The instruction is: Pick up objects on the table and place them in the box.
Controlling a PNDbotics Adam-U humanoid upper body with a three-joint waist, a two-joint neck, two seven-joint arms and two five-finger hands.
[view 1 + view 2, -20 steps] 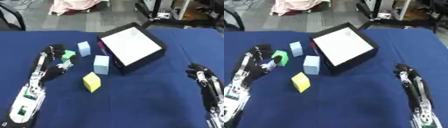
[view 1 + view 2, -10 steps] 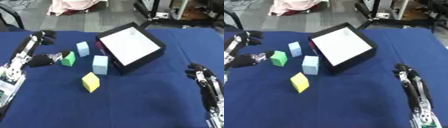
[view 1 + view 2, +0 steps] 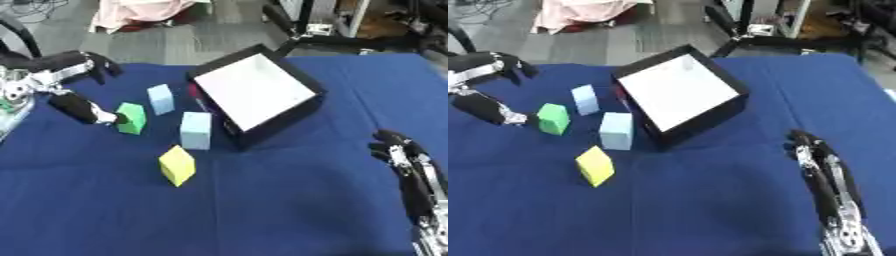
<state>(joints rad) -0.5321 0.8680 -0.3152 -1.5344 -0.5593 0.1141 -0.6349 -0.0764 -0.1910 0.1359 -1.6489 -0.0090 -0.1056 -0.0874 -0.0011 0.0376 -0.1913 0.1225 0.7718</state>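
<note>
Blue cloth table (image 3: 289,200), near to far: right hand (image 3: 820,167) idle at lower right, fingers relaxed and empty. Yellow block (image 3: 177,165), then two pale blue blocks (image 3: 196,130). Left hand (image 3: 61,82) spread open, thumb beside green block (image 3: 131,118), not closed. Box (image 3: 255,93) beyond holds nothing. Risk: thumb knocks green block aside before the grasp closes.

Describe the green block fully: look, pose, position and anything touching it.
The green block is a small bright green cube with a matte look, standing slightly tilted on the blue tablecloth. It sits left of the two pale blue blocks, well outside the box. The left hand is spread above it, thumb tip at its left face; actual contact cannot be confirmed.
</note>
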